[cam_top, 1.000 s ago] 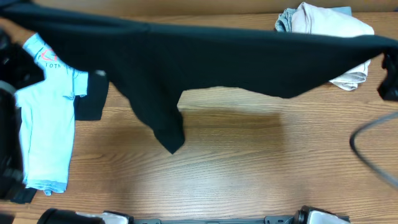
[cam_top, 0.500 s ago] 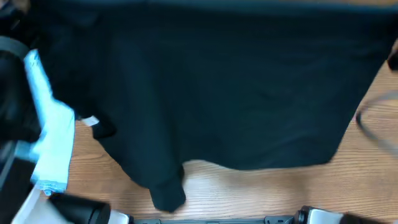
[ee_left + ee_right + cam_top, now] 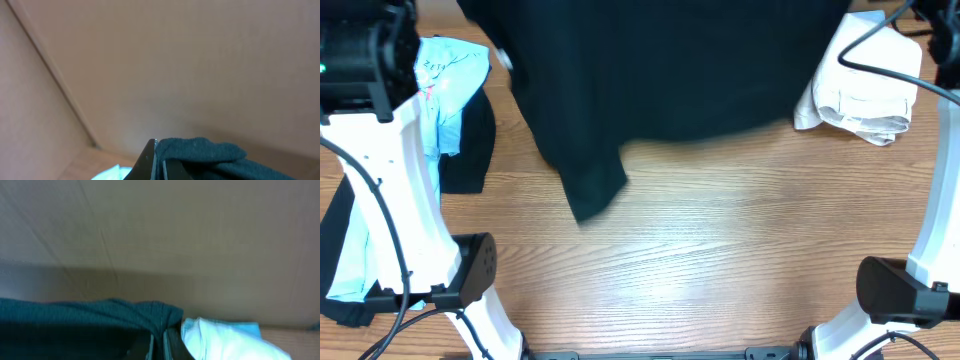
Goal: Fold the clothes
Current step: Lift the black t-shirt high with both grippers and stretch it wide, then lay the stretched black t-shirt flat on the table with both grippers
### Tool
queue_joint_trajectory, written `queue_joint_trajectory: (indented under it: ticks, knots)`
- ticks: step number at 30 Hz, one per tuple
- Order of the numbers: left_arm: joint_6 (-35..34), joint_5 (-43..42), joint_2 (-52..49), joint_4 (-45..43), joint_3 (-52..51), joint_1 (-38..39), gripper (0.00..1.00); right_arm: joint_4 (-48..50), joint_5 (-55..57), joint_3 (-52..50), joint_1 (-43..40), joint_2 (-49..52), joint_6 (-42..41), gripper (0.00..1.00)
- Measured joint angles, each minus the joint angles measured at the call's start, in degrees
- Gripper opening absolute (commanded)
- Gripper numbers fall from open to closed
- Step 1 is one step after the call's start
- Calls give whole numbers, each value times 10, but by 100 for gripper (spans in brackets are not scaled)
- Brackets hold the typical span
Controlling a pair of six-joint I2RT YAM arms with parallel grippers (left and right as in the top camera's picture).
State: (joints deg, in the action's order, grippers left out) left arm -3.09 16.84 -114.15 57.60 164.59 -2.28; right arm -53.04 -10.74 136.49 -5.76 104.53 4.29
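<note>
Between both pincers [image 3: 157, 162] [image 3: 159, 345] hangs the black T-shirt [image 3: 670, 70].

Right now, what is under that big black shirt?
Below the black shirt, only the wooden table shows past its hanging edge. Whatever lies farther back in the middle of the table is covered by the cloth.

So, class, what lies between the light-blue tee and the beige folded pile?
The black T-shirt fills that stretch between the light-blue tee and the beige pile, as the overhead view shows.
</note>
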Motion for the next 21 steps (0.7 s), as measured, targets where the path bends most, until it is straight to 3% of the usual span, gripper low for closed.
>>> queue_joint_trajectory:
  ticks: [6, 14, 21]
  knots:
    - [-2, -55, 13, -26, 0, -30, 4, 31, 11, 6, 4, -5, -1, 4]
    - [-2, -69, -3, 43, 6, -35, 4, 0, -2, -1, 4, 17, -1, 4]
    - [-13, -81, -103, 134, 9, -35, 4, -63, -24, -33, 4, 120, -3, 4]
